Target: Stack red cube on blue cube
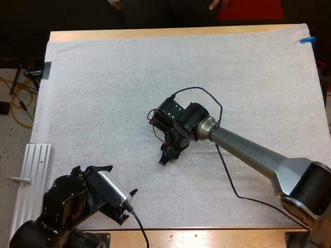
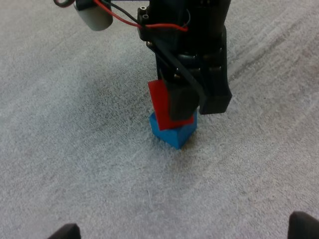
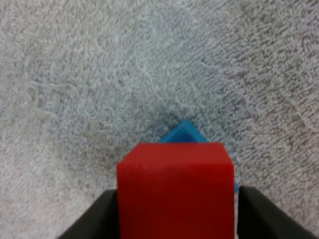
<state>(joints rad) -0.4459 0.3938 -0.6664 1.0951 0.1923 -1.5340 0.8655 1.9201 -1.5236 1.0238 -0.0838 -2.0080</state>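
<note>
red cube [image 3: 175,189] pinched from both sides by right gripper [image 3: 178,219], directly over blue cube [image 2: 174,133]; left gripper [image 2: 184,228] spread wide, empty, at near edge of white mat [image 1: 103,77].

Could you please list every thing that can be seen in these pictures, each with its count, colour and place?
red cube: one, red, directly over the blue cube, gripped from both sides
blue cube: one, blue, on the mat near its middle
mat: one, white, covering most of the table
table: one, wooden, under the mat
metal rail: one, pale and ribbed, beside the mat's near left corner
hands: two, a person's, beyond the table's far side
right gripper: one, black, shut on the red cube
left gripper: one, black, open, near the table's near edge
</note>
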